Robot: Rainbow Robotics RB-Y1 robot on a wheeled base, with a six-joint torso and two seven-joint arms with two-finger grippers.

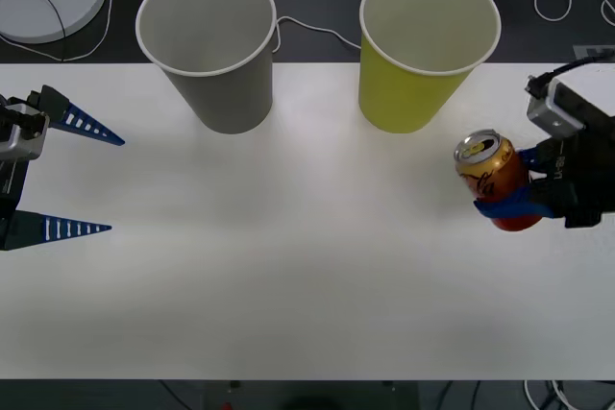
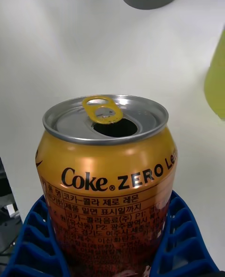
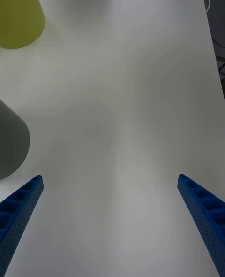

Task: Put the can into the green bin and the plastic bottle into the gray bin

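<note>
Front view: held the can (image 1: 492,178) in the clenched right gripper (image 1: 514,201), right of the green bin (image 1: 423,50) — gray bin (image 1: 211,45) far left, both bare inside. Left gripper (image 1: 82,178) spread wide. Right wrist view: pull-tab opening showed dark. Left wrist view: white table (image 3: 126,94) between blue fingers (image 3: 199,206).

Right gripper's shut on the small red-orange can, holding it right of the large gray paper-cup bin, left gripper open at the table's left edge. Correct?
Not quite. The right gripper holds the small red-orange can just right of the large yellow-green paper-cup bin, as the front view shows; the large gray paper-cup bin stands farther left. The left gripper is open at the left edge.
</note>
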